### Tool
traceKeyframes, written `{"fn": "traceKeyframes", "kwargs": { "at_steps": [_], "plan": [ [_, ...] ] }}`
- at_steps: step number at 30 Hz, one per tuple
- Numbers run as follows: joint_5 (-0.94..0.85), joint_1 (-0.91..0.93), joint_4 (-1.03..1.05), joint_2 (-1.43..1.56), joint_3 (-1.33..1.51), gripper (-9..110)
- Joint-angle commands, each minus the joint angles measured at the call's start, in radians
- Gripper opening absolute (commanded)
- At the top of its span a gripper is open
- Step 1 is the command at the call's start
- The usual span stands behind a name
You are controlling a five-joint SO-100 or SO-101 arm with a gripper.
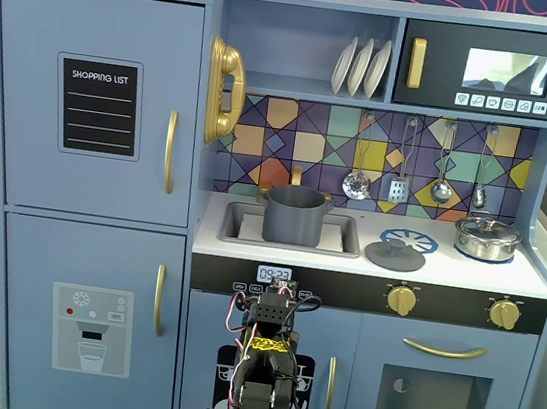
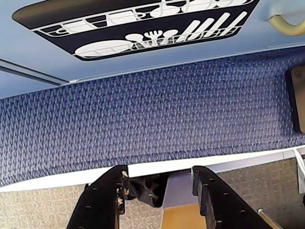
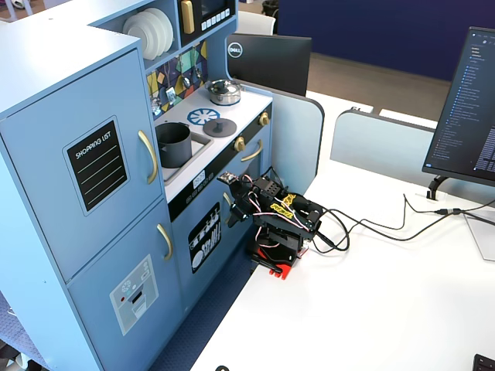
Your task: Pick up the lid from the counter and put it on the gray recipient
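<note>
The lid (image 1: 395,254) is a flat dark-gray disc with a small knob. It lies on the toy kitchen counter, partly over the blue-white burner circle, to the right of the sink; it also shows in the other fixed view (image 3: 220,127). The gray recipient (image 1: 293,215), a tall dark-gray pot, stands in the sink and shows there too (image 3: 174,144). My arm (image 1: 265,365) sits folded low in front of the kitchen, well below the counter. My gripper (image 2: 159,172) is open and empty, pointing down past the table edge at blue carpet; it shows in a fixed view (image 3: 234,210).
A shiny steel pot (image 1: 487,238) with its own lid stands on the right burner. Utensils (image 1: 400,176) hang above the counter. The white table (image 3: 371,294) carries the arm's cables. A monitor (image 3: 466,116) stands at the right.
</note>
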Motion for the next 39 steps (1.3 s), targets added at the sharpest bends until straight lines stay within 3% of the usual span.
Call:
{"fn": "traceKeyframes", "kwargs": {
  "at_steps": [1, 15, 26, 33, 36, 39],
  "plan": [
    [-0.003, 0.014, 0.164, -0.015, 0.018, 0],
    [-0.069, 0.018, 0.138, -0.031, -0.025, 0],
    [-0.069, 0.021, 0.069, -0.523, -0.873, 0],
    [-0.126, 0.063, 0.054, -0.575, -1.015, 0],
    [-0.069, 0.115, -0.123, -0.555, -1.015, 0],
    [-0.072, 0.227, -0.486, -0.548, -1.019, 0]
  ]
}}
